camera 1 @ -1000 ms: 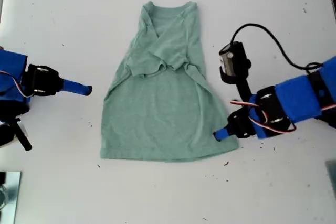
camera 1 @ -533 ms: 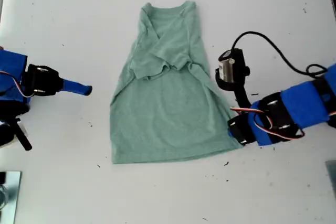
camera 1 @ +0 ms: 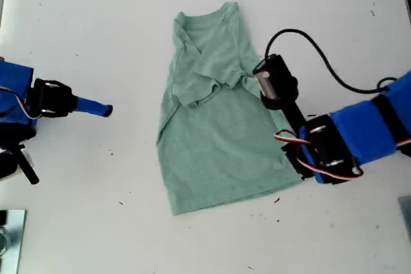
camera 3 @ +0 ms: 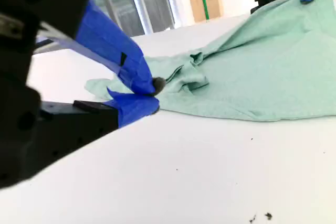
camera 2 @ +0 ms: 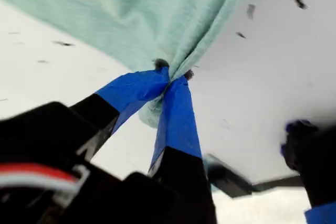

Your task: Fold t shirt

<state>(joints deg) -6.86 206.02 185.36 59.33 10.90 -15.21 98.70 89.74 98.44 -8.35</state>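
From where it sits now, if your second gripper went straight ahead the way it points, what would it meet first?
Probably the t shirt: my second gripper, shut and empty, points across bare table at its folded sleeve edge. How far is hard to judge.

First gripper (camera 2: 170, 77): blue-taped jaws pinched together on a bunched hem corner of the t shirt (camera 1: 215, 126); arm reaching in beside that corner, wrist bent over it. Second gripper (camera 3: 149, 94): jaws closed, nothing between them, low over the table, well apart from the t shirt's far side.
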